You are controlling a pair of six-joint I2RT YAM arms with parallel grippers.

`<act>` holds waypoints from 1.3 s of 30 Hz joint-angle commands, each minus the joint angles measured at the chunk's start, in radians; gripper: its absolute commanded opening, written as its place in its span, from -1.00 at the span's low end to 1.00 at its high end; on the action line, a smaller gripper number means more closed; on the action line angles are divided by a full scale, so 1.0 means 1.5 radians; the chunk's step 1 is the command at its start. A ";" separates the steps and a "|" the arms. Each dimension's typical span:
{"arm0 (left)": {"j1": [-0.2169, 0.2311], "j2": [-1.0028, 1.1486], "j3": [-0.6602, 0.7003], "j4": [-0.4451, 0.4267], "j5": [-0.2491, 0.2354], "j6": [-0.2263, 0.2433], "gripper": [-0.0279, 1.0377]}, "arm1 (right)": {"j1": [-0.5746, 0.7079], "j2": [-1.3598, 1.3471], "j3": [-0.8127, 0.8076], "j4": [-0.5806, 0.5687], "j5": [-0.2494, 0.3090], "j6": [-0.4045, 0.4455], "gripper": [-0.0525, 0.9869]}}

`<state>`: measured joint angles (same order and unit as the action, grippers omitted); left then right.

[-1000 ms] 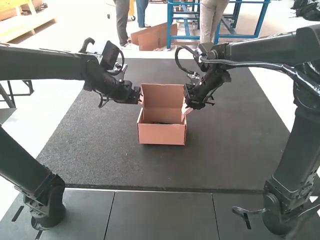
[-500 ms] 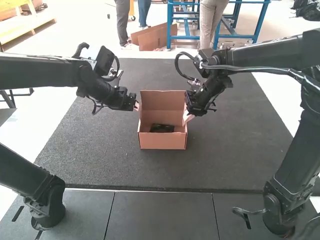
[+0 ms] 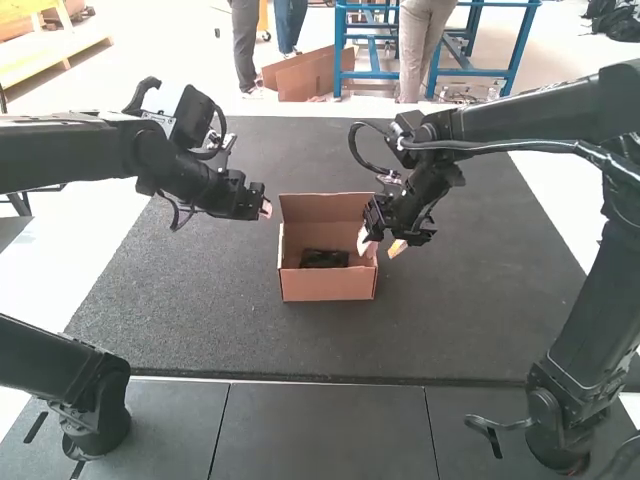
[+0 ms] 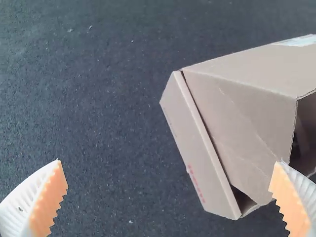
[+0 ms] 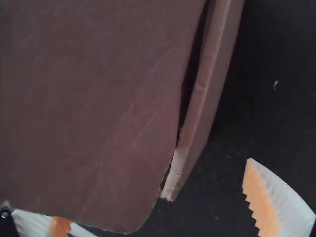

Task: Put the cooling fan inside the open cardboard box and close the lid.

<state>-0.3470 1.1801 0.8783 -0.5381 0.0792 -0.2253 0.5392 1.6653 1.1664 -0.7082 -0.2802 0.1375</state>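
Backing off to the left, the left tool (image 3: 255,208) now hangs clear of the box (image 3: 330,282), fingers apart. Right tool (image 3: 383,243) has dropped beside the box's right wall, fingers spread too. Fan (image 3: 322,258) sits inside the box. The lid (image 3: 325,210) stands upright at the far side, so closing looks like the step left.

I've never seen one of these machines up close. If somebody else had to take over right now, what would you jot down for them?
Left claw: open, hovering to the left of the cardboard box, not touching it.
Right claw: open, at the box's right wall, which seems to sit between its fingers.
Things: the cooling fan lies inside the box; the lid stands upright at the back.
Done: the fan is in.
Left: fold the lid down and shut the box.
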 commanded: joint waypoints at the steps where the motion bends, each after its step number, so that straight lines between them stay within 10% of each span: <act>1: 0.000 -0.020 0.008 0.007 -0.012 0.006 0.87 | 0.002 -0.038 0.036 0.000 0.005 0.019 0.87; 13: 0.013 0.022 0.084 0.063 -0.096 0.005 0.87 | -0.047 -0.127 0.047 -0.002 -0.046 0.002 0.87; 26: -0.047 0.134 0.172 0.086 -0.107 0.007 0.87 | -0.132 -0.290 -0.066 0.170 0.169 -0.053 0.87; 39: -0.125 0.214 0.201 0.083 -0.096 0.011 0.87 | -0.241 -0.329 -0.073 0.138 0.144 -0.046 0.86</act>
<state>-0.5159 1.4902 1.1366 -0.4179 -0.0746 -0.2214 0.2028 1.1999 1.0473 -0.4885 -0.0521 0.0738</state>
